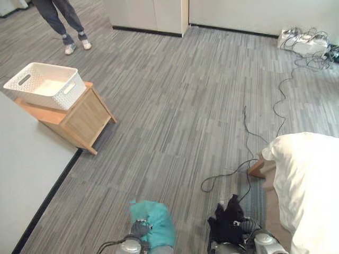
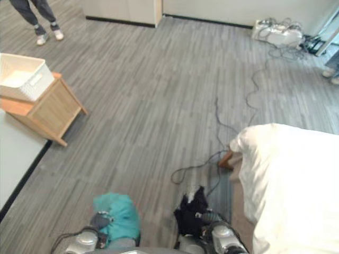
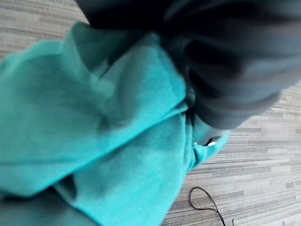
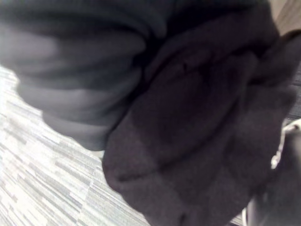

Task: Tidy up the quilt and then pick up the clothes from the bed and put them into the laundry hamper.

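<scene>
Nearest the robot, at the bottom of the head views, the left hand (image 1: 139, 228) carries a bunched teal garment (image 1: 154, 222); in its wrist view the cloth wraps over the dark cover, and the fingers appear closed into the folds. Just beside it, the right hand (image 2: 207, 221) carries a black garment (image 2: 192, 212), which in the right wrist view lies bundled against the palm, fingers seemingly clamped on it though largely hidden by cloth. Both garments hang clear of the grey striped floor (image 1: 175, 106). To the robot's right, near at hand, the bed (image 2: 291, 180) lies under a white quilt (image 2: 296, 159), rumpled where it drapes over the edge. Well apart, ahead and to the left, the white laundry hamper (image 1: 45, 84) sits on a low wooden cabinet (image 1: 79, 119), open top upward, long axis running roughly across the line of approach. The left hand is judged the nearer to it. Beyond, a person (image 1: 66, 21) stands at the far edge.
</scene>
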Available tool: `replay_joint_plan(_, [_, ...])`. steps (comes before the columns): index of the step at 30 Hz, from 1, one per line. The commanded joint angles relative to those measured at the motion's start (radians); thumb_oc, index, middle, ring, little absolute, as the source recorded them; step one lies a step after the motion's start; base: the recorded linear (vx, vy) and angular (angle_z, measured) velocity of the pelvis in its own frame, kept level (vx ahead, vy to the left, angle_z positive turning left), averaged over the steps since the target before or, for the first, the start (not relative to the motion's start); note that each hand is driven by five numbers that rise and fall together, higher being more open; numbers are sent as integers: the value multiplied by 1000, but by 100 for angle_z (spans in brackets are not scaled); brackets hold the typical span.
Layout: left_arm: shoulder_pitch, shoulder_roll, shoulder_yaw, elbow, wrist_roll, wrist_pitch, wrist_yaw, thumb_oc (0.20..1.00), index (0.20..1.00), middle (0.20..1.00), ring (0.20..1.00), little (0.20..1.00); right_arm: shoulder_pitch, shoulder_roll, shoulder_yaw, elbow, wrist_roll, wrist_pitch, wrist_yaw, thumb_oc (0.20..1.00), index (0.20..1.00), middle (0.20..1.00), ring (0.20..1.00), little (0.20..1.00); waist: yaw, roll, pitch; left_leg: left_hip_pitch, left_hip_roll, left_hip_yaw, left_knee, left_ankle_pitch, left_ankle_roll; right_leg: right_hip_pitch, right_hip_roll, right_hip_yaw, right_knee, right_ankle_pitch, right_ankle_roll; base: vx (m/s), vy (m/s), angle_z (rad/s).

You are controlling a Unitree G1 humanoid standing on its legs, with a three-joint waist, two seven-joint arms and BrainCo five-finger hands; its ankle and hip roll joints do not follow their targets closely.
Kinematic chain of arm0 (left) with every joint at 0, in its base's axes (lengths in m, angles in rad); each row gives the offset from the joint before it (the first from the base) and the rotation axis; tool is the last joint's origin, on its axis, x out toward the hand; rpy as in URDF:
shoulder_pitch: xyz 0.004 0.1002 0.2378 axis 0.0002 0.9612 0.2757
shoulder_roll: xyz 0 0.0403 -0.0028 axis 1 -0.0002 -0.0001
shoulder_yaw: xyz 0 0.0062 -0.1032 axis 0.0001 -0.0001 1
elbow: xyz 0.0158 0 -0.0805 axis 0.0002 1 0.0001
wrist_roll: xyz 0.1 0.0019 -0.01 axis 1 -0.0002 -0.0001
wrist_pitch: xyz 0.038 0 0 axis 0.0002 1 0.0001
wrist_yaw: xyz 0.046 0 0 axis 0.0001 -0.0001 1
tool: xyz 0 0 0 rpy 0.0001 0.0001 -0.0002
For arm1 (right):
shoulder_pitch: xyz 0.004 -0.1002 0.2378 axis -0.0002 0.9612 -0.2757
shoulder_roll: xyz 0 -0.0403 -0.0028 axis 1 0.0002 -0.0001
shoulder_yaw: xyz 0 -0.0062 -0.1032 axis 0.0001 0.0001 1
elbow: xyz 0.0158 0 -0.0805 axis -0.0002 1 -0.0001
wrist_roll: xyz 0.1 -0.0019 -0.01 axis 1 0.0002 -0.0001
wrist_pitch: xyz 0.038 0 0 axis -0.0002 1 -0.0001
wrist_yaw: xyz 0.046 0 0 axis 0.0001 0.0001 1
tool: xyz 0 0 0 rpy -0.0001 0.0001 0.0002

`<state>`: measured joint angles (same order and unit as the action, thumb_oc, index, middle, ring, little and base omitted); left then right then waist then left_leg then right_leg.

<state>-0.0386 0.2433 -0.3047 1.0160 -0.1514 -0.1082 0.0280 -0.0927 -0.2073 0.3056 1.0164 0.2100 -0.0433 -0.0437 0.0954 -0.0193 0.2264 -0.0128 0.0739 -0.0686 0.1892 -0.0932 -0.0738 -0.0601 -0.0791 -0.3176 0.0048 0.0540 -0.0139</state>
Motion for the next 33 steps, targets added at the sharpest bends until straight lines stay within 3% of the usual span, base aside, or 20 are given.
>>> replay_joint_plan(1, [144,54,37,-54,-41,-93,-118,200,200,200,200,200,18,-123,-39,-42,24,-80,12,200,200,200,200,200,46,43,39,-138,-62,-30,318,105,-48,200,-24,11,-28,-148,81,101,-222,-31])
replay_joint_plan(2, [-55,-93,-56,-4,1,-73,71,200,200,200,200,200,-37,-99,40,-76,-16,-91,-37,200,200,200,200,200,83,12,98,-296,-84,-12,497,163,-29,261,-4,16,-64,-169,57,237,-252,-6])
replay_joint_plan(4, [-92,-106,-62,10,-9,-75,104,200,200,200,200,200,-54,-82,65,-66,-31,-98,-60,200,200,200,200,200,96,1,95,-322,-86,9,474,133,-23,279,-2,20,-75,-179,62,262,-145,17])
replay_joint_plan(6, [-115,-105,-77,-31,-40,-74,158,200,200,200,200,200,-72,-53,111,-84,-72,-99,-112,200,200,200,200,200,123,-7,58,-359,-70,82,208,95,4,308,12,28,-92,-233,90,548,88,-23])
replay_joint_plan(9, [-102,-98,-75,-94,-70,-74,181,200,200,200,200,200,-87,-38,120,-67,-94,-89,-134,200,200,200,200,200,169,8,39,-385,-40,141,-96,204,-3,359,36,40,-92,-290,114,583,157,24])
replay_joint_plan(11, [-96,-97,-76,-102,-87,-72,188,200,200,200,200,200,-96,-30,122,-59,-100,-86,-139,200,200,200,200,200,184,-5,37,-395,-45,165,-136,213,1,379,29,41,-92,-304,120,452,115,-22])
replay_joint_plan(13, [-76,-110,-80,-104,-118,-64,201,200,200,200,200,200,-89,24,141,-54,-115,-84,-144,200,200,200,200,200,206,-61,7,-386,-66,162,-116,242,53,395,26,66,-14,-299,138,629,190,-26])
replay_joint_plan(14, [-82,-109,-86,-91,-126,-59,210,200,200,200,200,200,-99,36,136,-43,-100,-86,-150,200,200,200,200,200,215,-87,11,-380,-86,150,-87,218,65,376,10,65,77,-291,167,568,181,-49])
replay_joint_plan(16, [-97,-115,-96,-71,-142,-57,225,200,200,200,200,200,-105,42,123,-39,-87,-83,-152,200,200,200,200,200,204,-110,24,-340,-118,135,-60,164,100,293,-49,76,300,-102,255,538,216,-35])
replay_joint_plan(17, [-106,-118,-102,-71,-157,-57,232,200,200,200,200,200,-109,46,123,-49,-72,-86,-153,200,200,200,200,200,186,-106,31,-297,-132,114,-63,143,116,235,-76,82,421,19,270,531,229,-5])
replay_joint_plan(18, [-113,-112,-104,-78,-164,-58,241,200,200,200,200,200,-119,47,118,-60,-60,-88,-154,200,200,200,200,200,164,-78,30,-241,-124,86,-92,129,133,165,-67,102,524,64,252,663,209,39])
replay_joint_plan(20, [-131,-108,-110,-91,-170,-64,260,200,200,200,200,200,-135,49,112,-82,-42,-99,-159,200,200,200,200,200,119,-29,45,-117,-104,5,-168,113,143,28,-22,102,623,-14,223,617,139,83])
replay_joint_plan(23, [-149,-112,-121,-111,-176,-71,277,200,200,200,200,200,-130,51,122,-112,-37,-108,-160,200,200,200,200,200,60,-8,53,-6,-105,-81,-217,83,130,-76,-5,65,529,-66,197,711,-18,112])
replay_joint_plan(25, [-164,-102,-135,-141,-150,-72,277,200,200,200,200,200,-115,31,117,-166,-16,-110,-160,200,200,200,200,200,5,-15,45,103,-110,-175,-249,9,85,-127,-56,57,144,-61,183,833,-211,181])
replay_joint_plan(27, [-170,-102,-135,-141,-134,-72,280,200,200,200,200,200,-111,28,108,-172,-3,-111,-167,200,200,200,200,200,-18,-4,43,138,-88,-205,-265,-17,68,-144,-75,71,30,-21,193,683,-207,125])
replay_joint_plan(28, [-179,-101,-142,-126,-101,-79,287,200,200,200,200,200,-104,17,95,-182,-1,-105,-166,200,200,200,200,200,-63,12,39,198,-53,-248,-251,-85,55,-217,-119,178,-32,31,228,521,-110,99])
replay_joint_plan(29, [-179,-103,-142,-125,-100,-79,287,200,200,200,200,200,-104,15,95,-183,-1,-105,-166,200,200,200,200,200,-60,19,39,202,-46,-244,-249,-92,54,-214,-111,178,-31,28,227,984,-240,184])
replay_joint_plan(30, [-173,-103,-137,-103,-96,-85,279,200,200,200,200,200,-85,9,108,-183,-26,-104,-156,200,200,200,200,200,-69,-11,23,237,-49,-282,-176,-146,48,-192,-113,216,-4,47,225,477,-130,165])
replay_joint_plan(32, [-156,-110,-116,-95,-129,-92,276,200,200,200,200,200,-86,8,110,-168,-39,-106,-157,200,200,200,200,200,-56,0,10,253,-32,-304,-98,-144,32,-179,-94,211,40,48,210,661,-232,86])
replay_joint_plan(33, [-132,-112,-94,-103,-167,-112,268,200,200,200,200,200,-89,-5,110,-183,-54,-110,-149,200,200,200,200,200,-31,3,15,171,-49,-269,173,-38,8,-114,-89,196,40,44,172,566,-226,56])
